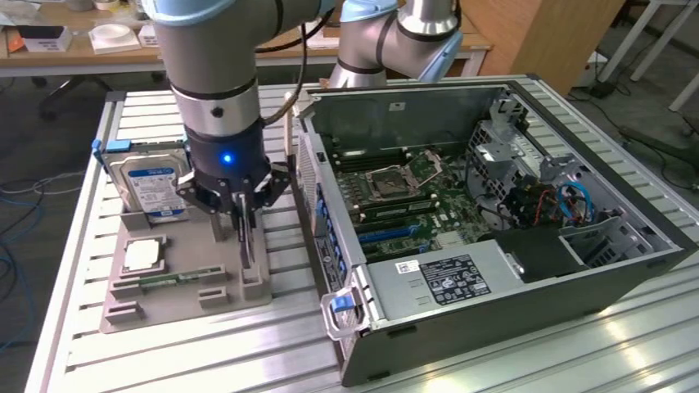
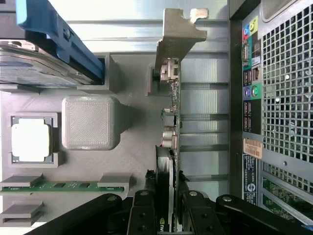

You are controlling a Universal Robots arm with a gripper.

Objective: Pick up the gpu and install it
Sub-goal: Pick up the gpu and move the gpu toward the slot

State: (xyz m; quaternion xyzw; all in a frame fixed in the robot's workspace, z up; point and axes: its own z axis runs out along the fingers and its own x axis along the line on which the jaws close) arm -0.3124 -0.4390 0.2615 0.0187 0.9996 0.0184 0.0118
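While the gripper (image 2: pixel 166 195) had its jaws open around the gpu (image 2: pixel 173 105), the card sat on edge between them in the tray (image 2: pixel 134 161), bracket (image 2: pixel 178 34) out ahead. I'd reckon a straight, untwisted lift suited it best.

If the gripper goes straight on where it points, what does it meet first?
The graphics card, standing on edge in the grey tray; the gripper may already touch it, since depth is unclear.
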